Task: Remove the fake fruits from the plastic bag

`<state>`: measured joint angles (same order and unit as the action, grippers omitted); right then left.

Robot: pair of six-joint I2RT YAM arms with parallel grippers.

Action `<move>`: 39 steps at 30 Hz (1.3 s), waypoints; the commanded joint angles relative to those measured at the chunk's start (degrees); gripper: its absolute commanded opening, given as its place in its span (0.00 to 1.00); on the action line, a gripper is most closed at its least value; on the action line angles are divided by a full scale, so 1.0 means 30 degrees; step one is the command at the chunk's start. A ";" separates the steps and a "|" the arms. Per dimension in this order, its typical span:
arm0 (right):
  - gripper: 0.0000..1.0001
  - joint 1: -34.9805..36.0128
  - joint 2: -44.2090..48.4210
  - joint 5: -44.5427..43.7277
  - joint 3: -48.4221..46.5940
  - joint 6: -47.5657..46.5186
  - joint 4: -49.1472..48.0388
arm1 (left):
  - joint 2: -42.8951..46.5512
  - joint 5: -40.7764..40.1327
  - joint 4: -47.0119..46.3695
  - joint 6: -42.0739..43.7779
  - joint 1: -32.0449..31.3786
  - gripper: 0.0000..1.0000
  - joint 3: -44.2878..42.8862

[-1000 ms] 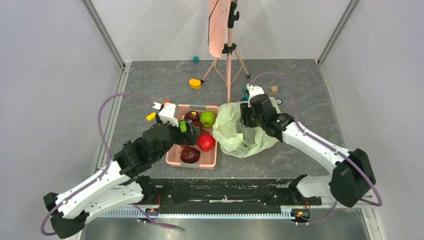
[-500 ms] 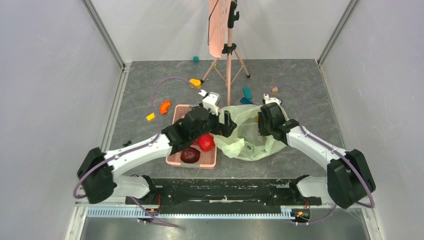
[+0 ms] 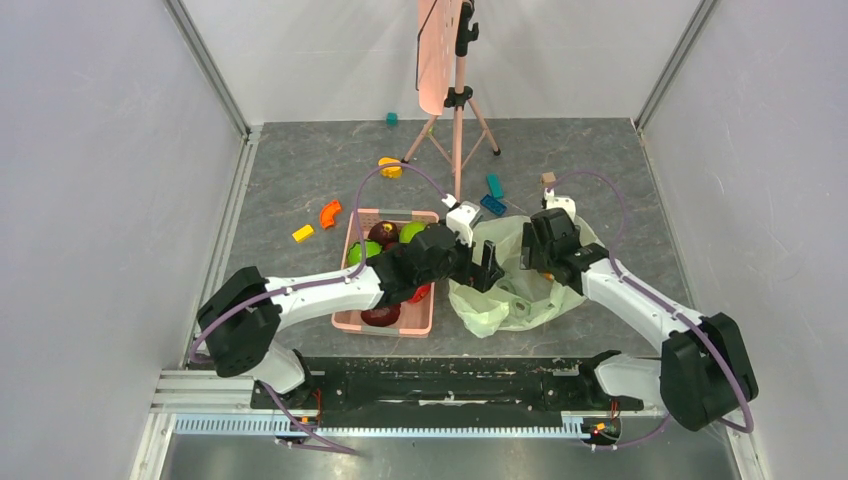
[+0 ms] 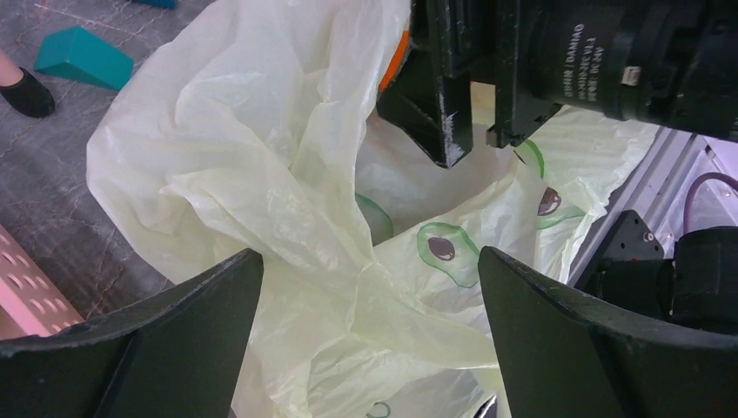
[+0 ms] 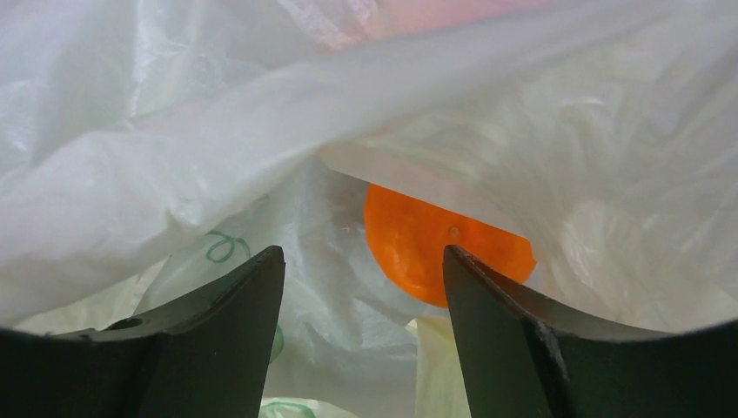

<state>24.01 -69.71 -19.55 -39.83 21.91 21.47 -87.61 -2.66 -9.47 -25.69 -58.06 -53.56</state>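
Two grippers work at the plastic bag [image 3: 510, 300], centre-right in the top view, just right of the pink basket [image 3: 385, 330] on the counter [image 3: 300, 180]. Your left gripper [image 4: 367, 259]: spread to its widest, empty, poised over the bag's crumpled folds. Your right gripper [image 5: 364, 254]: parted, nosed in among the film, pinching nothing that shows. The orange [image 5: 435, 244] lies just ahead, right of centre in the wrist view, half under film. Bag slumped in a heap, mouth upward, no clear long axis. Green apple [image 3: 412, 231] sits in the basket.
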 commanded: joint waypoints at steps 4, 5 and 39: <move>0.70 -0.0167 -0.1380 -0.2294 -0.0978 0.0439 -0.0223 | 0.0234 0.0189 -0.1366 -0.0876 -0.0189 1.00 0.0359; 0.70 -0.0161 -0.1587 -0.2604 -0.1066 0.0512 -0.0095 | 0.0216 0.0190 -0.1400 -0.0898 -0.0204 1.00 0.0417; 0.30 -0.0298 -0.3899 -0.1546 -0.1215 -0.1875 -0.2500 | 0.0734 0.0161 -0.1700 -0.1078 -0.0272 1.00 0.1381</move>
<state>23.11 -85.34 -34.35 -45.58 16.75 15.86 -87.46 -2.46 -12.40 -27.20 -58.61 -50.19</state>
